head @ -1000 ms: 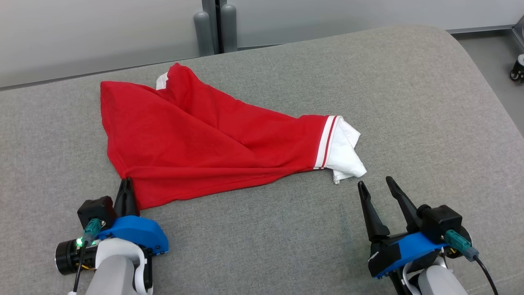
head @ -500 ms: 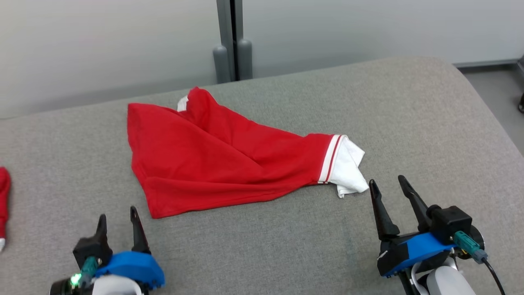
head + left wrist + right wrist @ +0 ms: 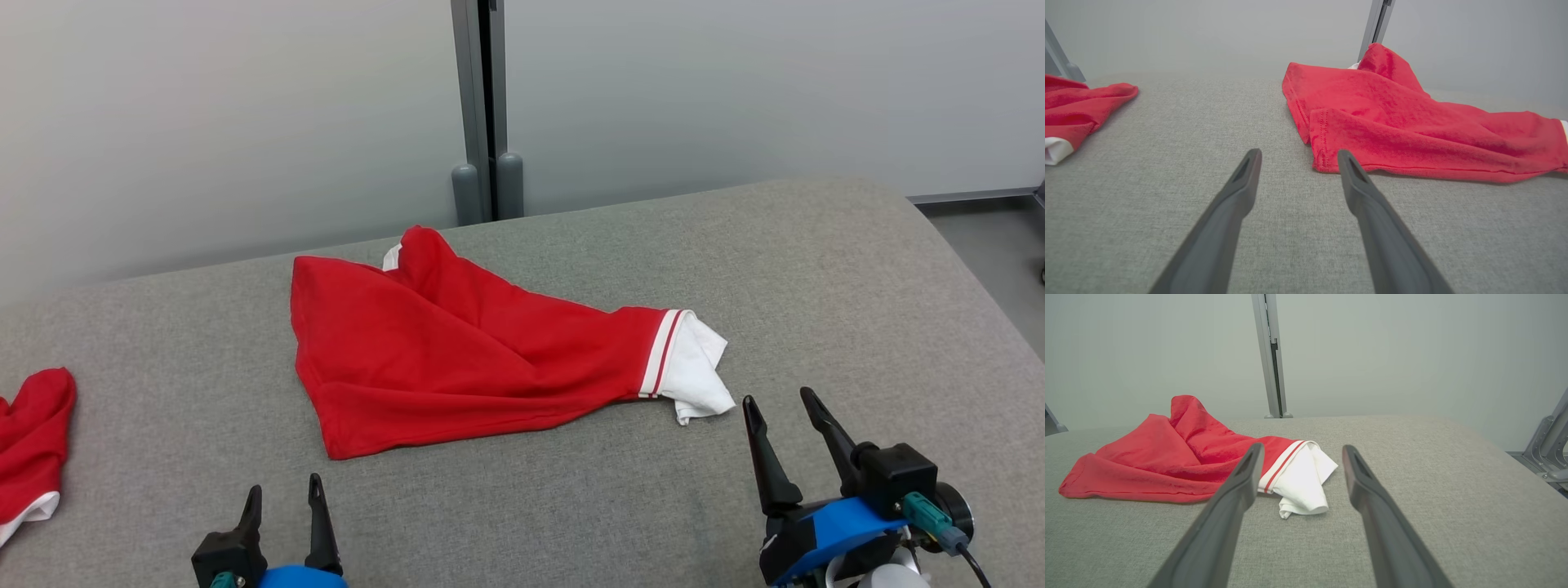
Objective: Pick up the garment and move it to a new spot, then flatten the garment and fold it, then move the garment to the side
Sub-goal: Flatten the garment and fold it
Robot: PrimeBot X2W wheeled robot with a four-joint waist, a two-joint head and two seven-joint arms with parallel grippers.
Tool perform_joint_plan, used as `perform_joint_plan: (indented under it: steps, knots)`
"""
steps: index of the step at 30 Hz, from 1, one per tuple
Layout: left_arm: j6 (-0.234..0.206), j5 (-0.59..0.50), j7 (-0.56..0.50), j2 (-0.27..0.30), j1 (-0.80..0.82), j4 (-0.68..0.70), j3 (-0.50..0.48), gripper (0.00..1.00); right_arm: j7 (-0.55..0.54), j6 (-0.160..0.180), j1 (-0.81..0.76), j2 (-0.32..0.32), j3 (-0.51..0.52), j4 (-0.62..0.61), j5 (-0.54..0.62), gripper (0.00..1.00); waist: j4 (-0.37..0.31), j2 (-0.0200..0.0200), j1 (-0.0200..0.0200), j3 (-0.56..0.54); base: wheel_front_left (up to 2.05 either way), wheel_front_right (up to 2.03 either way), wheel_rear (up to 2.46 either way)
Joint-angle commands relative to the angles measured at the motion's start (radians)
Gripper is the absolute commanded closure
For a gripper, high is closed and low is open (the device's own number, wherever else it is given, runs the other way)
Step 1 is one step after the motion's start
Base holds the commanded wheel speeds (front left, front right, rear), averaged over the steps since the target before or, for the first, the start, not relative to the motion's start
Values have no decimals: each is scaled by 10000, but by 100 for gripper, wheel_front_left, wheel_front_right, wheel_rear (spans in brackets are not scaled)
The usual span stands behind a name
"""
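Head view: left claw [image 3: 284,483] and right claw [image 3: 777,396] both spread, empty, near red garment [image 3: 457,359] lying bunched on bench [image 3: 816,269], so flatten, fold, move-aside all look pending.

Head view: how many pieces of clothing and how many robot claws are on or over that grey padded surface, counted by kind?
Garments: 2, the red and white garment in the middle and a second red garment at the left edge.
Grippers: 2, the left gripper and the right gripper, both open and empty.
Total: 4
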State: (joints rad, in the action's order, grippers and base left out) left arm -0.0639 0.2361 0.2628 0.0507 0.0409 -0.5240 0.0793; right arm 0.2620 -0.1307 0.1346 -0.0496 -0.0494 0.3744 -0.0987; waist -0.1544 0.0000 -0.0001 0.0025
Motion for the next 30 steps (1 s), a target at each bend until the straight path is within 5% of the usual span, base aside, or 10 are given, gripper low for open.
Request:
perform_joint_plan:
  steps: [1,30]
  knots:
    - [-69,18,30,-2,-101,65,32,0,44,-1,-169,-25,-3,32,52,0,-6,0,1,-36,0,0,0]
    - [-276,79,30,-6,-506,468,531,0,43,-1,-281,-27,-425,328,-73,0,984,0,1,-38,0,0,0]
